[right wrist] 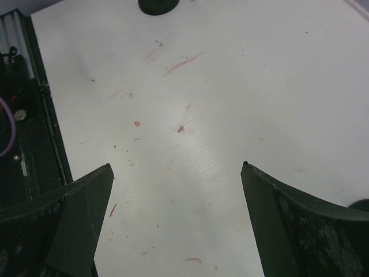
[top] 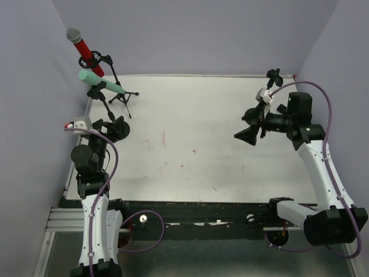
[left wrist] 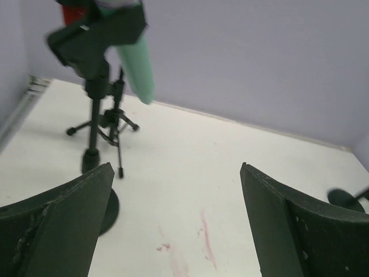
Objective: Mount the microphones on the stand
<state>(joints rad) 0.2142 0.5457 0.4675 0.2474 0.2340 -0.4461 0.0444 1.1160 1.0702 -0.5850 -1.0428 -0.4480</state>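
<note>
Looking at the upper left of the overhead frame, you see the red microphone (top: 86, 52), its grey mesh head tilted up and to the left, clipped on a black tripod stand (top: 122, 97). Just below it, the all mint-green microphone (top: 102, 84) sits in a second black clip, angled the same way. Your left gripper (left wrist: 176, 173) hangs spread wide just beneath them, grasping nothing. Your right gripper (right wrist: 176, 170), over the right of the white table (top: 202, 150), is equally spread and empty.
</note>
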